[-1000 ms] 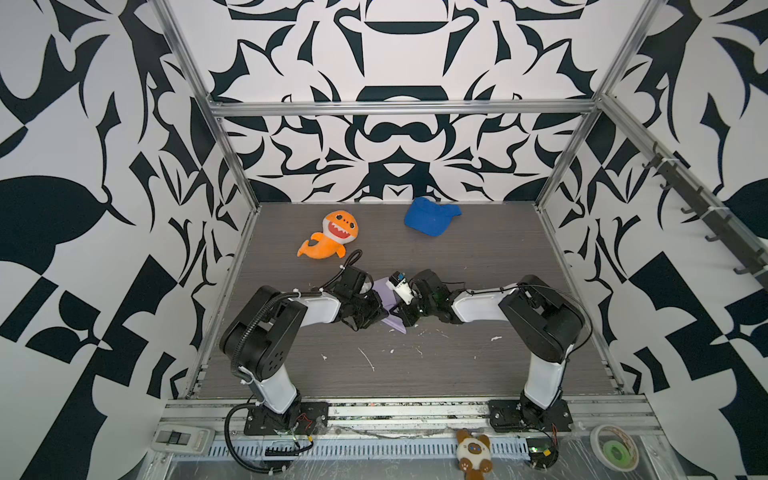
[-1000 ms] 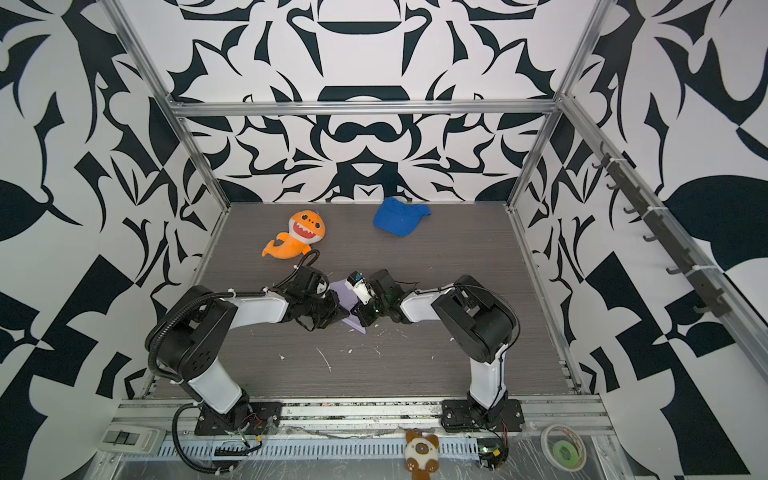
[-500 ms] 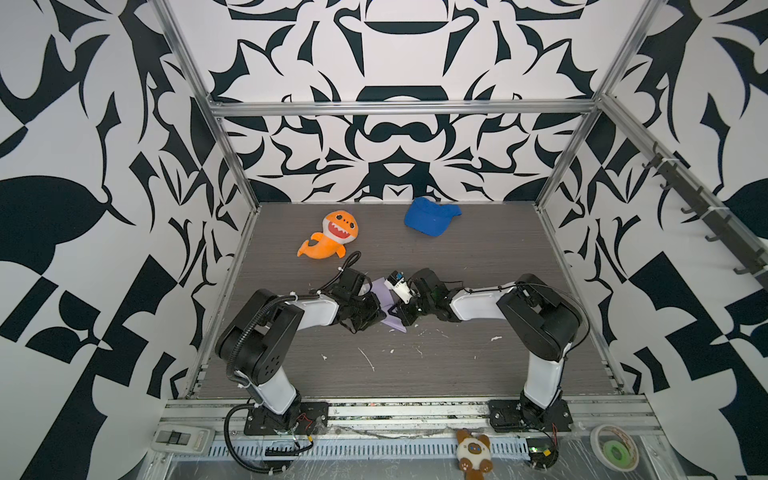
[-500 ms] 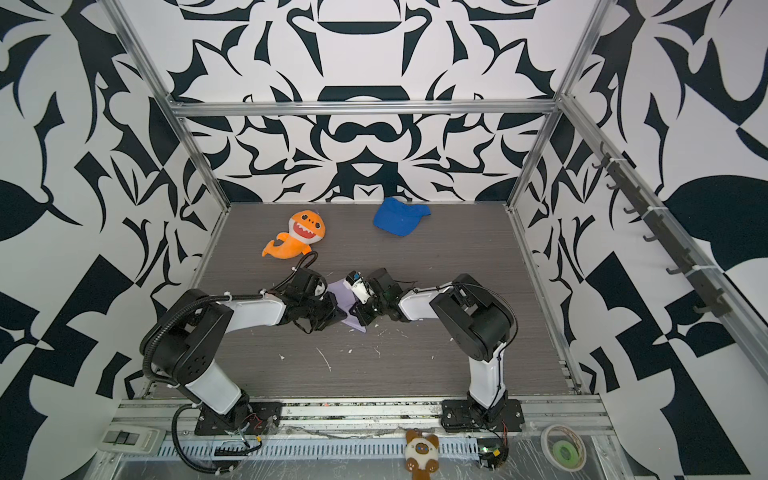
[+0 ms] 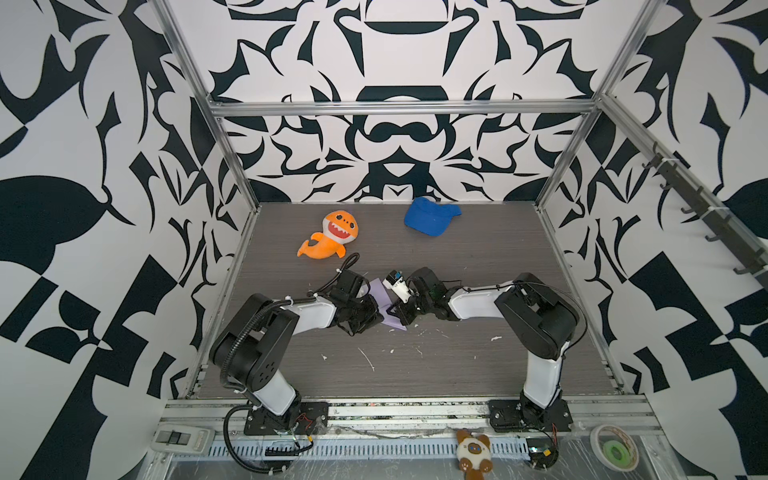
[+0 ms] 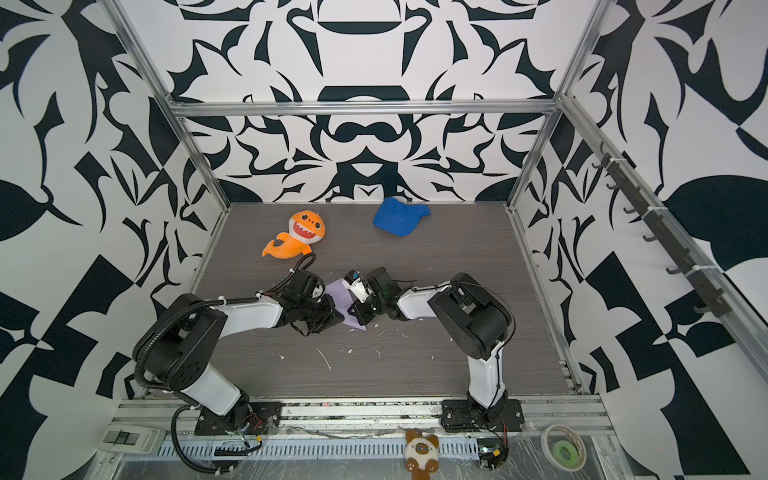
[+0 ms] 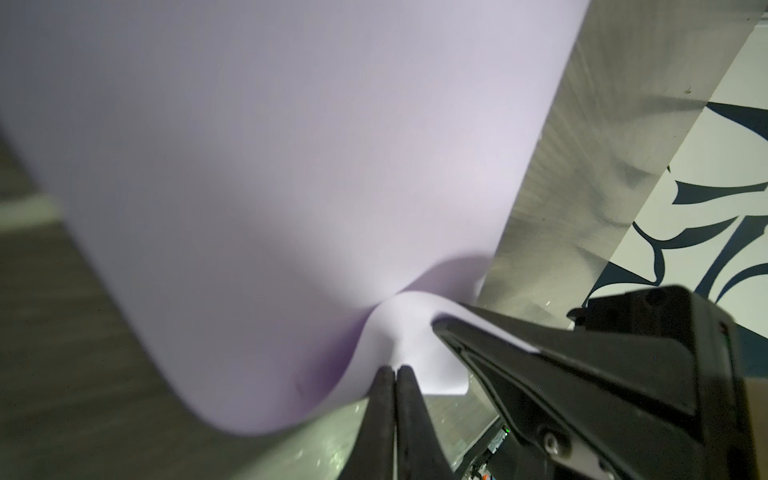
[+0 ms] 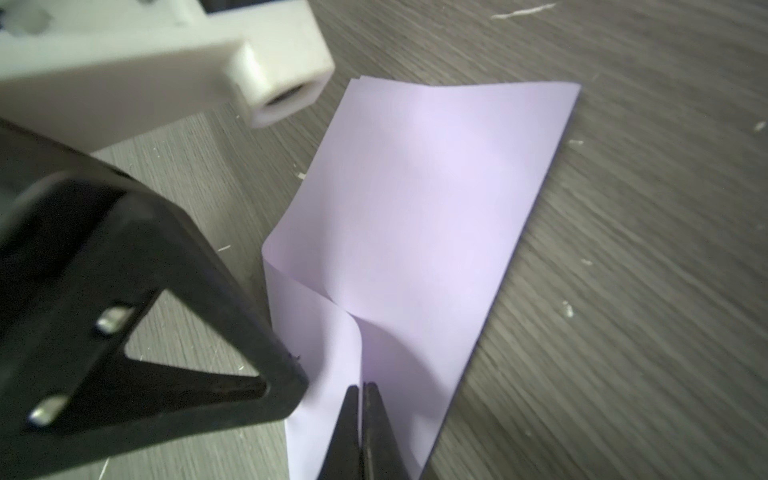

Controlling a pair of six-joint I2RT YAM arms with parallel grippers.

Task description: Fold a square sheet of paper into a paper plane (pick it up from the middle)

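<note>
The square sheet of paper point(image 5: 380, 290) is pale lavender and folded over on itself, held low over the middle of the grey table point(image 5: 457, 365). My left gripper point(image 5: 376, 312) and right gripper point(image 5: 393, 309) meet at it from either side in both top views. In the left wrist view the left gripper point(image 7: 395, 370) is shut on a curled edge of the paper point(image 7: 291, 166). In the right wrist view the right gripper point(image 8: 361, 387) is shut on a raised crease of the paper point(image 8: 436, 208), whose far part rests on the table. The paper plane is not yet folded.
An orange plush shark point(image 5: 330, 237) and a blue cap point(image 5: 430, 216) lie at the back of the table. White scraps point(image 5: 368, 357) dot the table in front of the grippers. Patterned walls close in three sides. A small plush point(image 5: 471, 451) and a tape roll point(image 5: 615, 451) sit past the front rail.
Both grippers stay shut on the paper at mid-table. The two arms have shifted only slightly to the left.
</note>
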